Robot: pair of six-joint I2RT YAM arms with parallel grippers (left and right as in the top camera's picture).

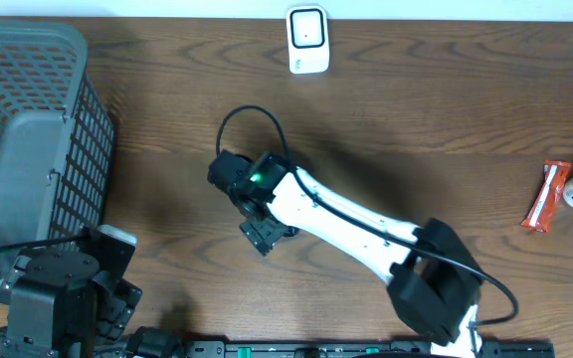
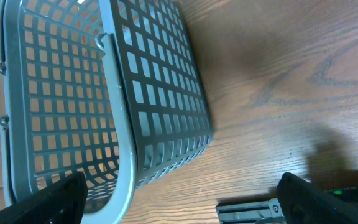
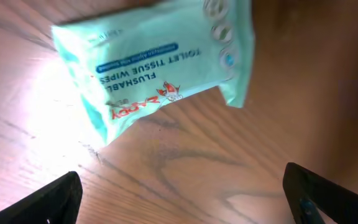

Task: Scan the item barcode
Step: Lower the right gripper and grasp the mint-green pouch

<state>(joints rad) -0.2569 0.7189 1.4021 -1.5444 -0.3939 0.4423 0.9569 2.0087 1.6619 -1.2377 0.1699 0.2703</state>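
Right wrist view shows you the wipes pack (image 3: 160,68) lying flat on the desk (image 3: 185,162), printed side up, ahead of the right pincer (image 3: 185,202), whose jaws stand wide apart and hold nothing. Overhead, that arm hides the pack near the desk's middle. Your left pincer (image 2: 182,202) is equally wide and empty beside the basket (image 2: 123,106) at the left edge. The scanner (image 1: 307,40) stands at the far edge.

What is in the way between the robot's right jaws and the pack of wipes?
Nothing that I can see. In the right wrist view, the pack of wipes lies on the table just ahead of the open right jaws. Only bare wood shows between them.
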